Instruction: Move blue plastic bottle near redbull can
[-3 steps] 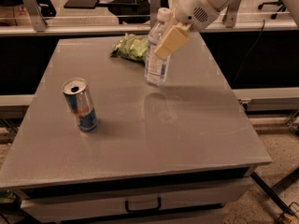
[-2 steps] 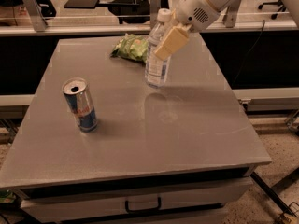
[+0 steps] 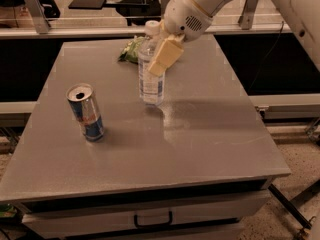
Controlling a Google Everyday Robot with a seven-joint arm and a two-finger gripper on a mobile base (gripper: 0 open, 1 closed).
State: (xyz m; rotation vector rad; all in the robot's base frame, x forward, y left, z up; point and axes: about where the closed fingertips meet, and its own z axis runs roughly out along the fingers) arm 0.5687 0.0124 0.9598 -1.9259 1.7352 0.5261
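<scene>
The blue plastic bottle (image 3: pixel 150 76) is clear with a white cap and a white-and-blue label. It stands upright near the middle of the grey table (image 3: pixel 200 134). My gripper (image 3: pixel 159 55) comes in from the upper right and is shut on the bottle's upper part, with one cream finger (image 3: pixel 165 56) across its front. I cannot tell whether the bottle's base touches the table. The redbull can (image 3: pixel 86 112) stands upright at the left of the table, to the bottle's left and nearer the front, with a gap between them.
A green snack bag (image 3: pixel 130 49) lies at the back of the table, just behind the bottle. The table has a drawer with a handle (image 3: pixel 152 219) at the front. Railings and desks stand behind the table.
My gripper has carried the bottle to the left and toward the front, closer to the can. The can and the green bag have not moved.
</scene>
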